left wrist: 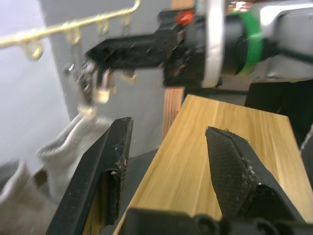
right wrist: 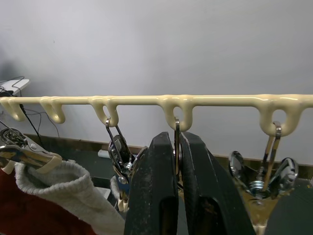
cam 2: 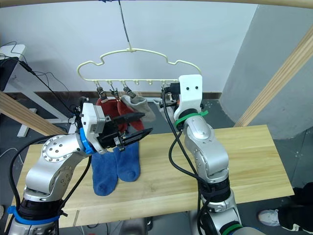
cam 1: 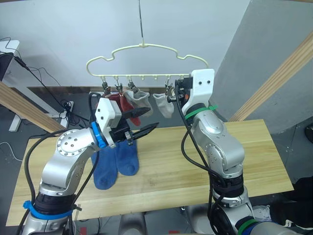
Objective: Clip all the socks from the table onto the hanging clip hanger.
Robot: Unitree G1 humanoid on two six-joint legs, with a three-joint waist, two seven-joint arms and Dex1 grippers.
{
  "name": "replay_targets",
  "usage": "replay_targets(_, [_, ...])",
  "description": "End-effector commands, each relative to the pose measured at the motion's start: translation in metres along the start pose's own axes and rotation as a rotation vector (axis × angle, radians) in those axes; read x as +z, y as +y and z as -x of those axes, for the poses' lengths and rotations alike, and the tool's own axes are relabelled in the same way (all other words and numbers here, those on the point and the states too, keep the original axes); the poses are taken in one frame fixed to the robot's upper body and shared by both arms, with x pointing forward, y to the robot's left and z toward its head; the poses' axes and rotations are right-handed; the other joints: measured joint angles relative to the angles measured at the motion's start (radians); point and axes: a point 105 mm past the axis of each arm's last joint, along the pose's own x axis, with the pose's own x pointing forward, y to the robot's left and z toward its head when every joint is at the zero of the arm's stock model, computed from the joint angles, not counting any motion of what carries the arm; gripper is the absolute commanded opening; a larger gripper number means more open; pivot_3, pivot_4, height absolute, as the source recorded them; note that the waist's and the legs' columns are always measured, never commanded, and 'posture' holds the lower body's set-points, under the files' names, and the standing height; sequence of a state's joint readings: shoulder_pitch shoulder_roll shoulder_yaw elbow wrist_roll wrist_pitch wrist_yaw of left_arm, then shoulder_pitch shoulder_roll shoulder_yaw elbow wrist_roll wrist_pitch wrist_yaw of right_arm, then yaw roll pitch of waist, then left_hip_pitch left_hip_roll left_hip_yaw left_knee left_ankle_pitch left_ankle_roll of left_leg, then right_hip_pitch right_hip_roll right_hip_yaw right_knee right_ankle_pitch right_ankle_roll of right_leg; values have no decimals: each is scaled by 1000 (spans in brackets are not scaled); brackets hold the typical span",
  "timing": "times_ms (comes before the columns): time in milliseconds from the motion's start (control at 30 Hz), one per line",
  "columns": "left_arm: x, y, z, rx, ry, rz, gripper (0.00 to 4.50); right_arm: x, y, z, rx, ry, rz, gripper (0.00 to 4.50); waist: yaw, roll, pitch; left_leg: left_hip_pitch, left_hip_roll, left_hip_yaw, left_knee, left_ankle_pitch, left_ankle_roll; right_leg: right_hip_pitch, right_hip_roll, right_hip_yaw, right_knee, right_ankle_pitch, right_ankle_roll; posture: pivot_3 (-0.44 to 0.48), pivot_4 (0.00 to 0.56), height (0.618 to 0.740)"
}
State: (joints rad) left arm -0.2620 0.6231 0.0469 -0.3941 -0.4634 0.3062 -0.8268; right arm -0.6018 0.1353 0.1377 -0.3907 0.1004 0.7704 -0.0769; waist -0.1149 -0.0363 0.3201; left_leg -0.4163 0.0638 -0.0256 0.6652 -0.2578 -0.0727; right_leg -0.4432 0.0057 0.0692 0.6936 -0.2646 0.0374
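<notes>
The cream clip hanger (cam 1: 146, 46) hangs above the far edge of the table (cam 1: 195, 161). Two rust red socks (cam 1: 117, 102) and two light grey socks (cam 1: 138, 97) (cam 1: 164, 105) hang from its clips. Two blue socks (cam 1: 117, 164) lie side by side on the table's left part. My left gripper (cam 1: 152, 117) hovers open and empty above them, in front of the hanging socks. My right gripper (right wrist: 177, 139) is raised to the hanger's bar and shut on a metal clip (right wrist: 176, 128), just right of the second grey sock.
Slanted wooden frame beams stand at the right (cam 1: 274, 78) and at the left (cam 1: 24, 105). Beside the held clip hangs an empty clip (right wrist: 264, 181). Cables and a white desk (cam 1: 10, 49) lie behind on the left.
</notes>
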Motion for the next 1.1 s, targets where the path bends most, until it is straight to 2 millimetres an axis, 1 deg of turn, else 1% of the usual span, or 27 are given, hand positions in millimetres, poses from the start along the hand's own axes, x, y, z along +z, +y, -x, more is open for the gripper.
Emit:
replay_targets(33, [-7,9,15,135,30,77,2609,20,9,1,25,-83,-18,27,0,0,0,0,0,0,0,0,0,0,0,0,0,0,0,-157,268,740])
replay_targets(67, [-19,9,24,188,57,134,2775,20,9,1,26,-82,-17,2,-2,0,0,0,0,0,0,0,0,0,0,0,0,0,0,-156,268,740])
replay_targets(133, [-30,9,32,238,85,188,3109,20,8,1,26,-81,-16,0,-5,0,0,0,0,1,0,0,0,0,0,1,0,0,0,-156,268,740])
replay_targets(233, [-67,14,52,532,188,242,3931,20,8,1,31,-78,-13,0,0,0,-1,0,0,0,0,0,0,0,0,0,0,0,0,-155,272,740])
replay_targets(300, [-83,12,59,638,245,279,4481,19,8,1,34,-74,-12,0,0,-1,-1,0,-1,0,0,0,0,0,-2,0,0,0,0,-152,273,740])
replay_targets(333, [-99,8,63,690,301,315,4481,18,9,1,39,-69,-11,0,1,-1,-1,-1,-1,0,0,0,0,0,-2,0,0,0,0,-152,273,740])
replay_targets(400, [-120,-3,66,751,358,398,4481,17,9,1,45,-63,-9,0,2,-2,-2,0,-1,0,0,0,0,0,-2,0,1,0,0,-154,277,740])
replay_targets(500, [-138,-9,63,800,399,469,4481,17,9,1,50,-59,-6,0,3,-2,-2,0,-2,0,1,0,0,0,-2,0,2,0,0,-159,281,740])
replay_targets(567, [-149,-8,62,828,444,478,4481,16,10,1,54,-55,-4,0,2,-2,-2,0,-1,0,1,0,0,0,-2,0,2,0,0,-159,281,740])
replay_targets(633, [-159,-6,57,845,467,492,4481,15,11,1,59,-50,-4,0,2,-2,-2,1,-1,0,1,0,0,0,-1,0,3,0,0,-160,283,740])
replay_targets(800, [-163,8,43,869,445,488,4481,14,12,2,64,-42,-4,0,2,-3,-2,1,-1,0,1,0,0,0,-1,0,3,0,0,-170,285,740])
replay_targets(933, [-175,3,36,848,513,501,4481,13,13,2,66,-37,-4,0,0,-3,-2,0,-1,0,0,0,0,0,-1,0,2,0,0,-178,285,740])
replay_targets(1100, [-185,-1,36,833,581,528,4481,13,13,3,64,-35,-3,0,-1,-3,-3,1,-1,0,0,0,0,0,-1,0,3,0,-1,-184,286,740])
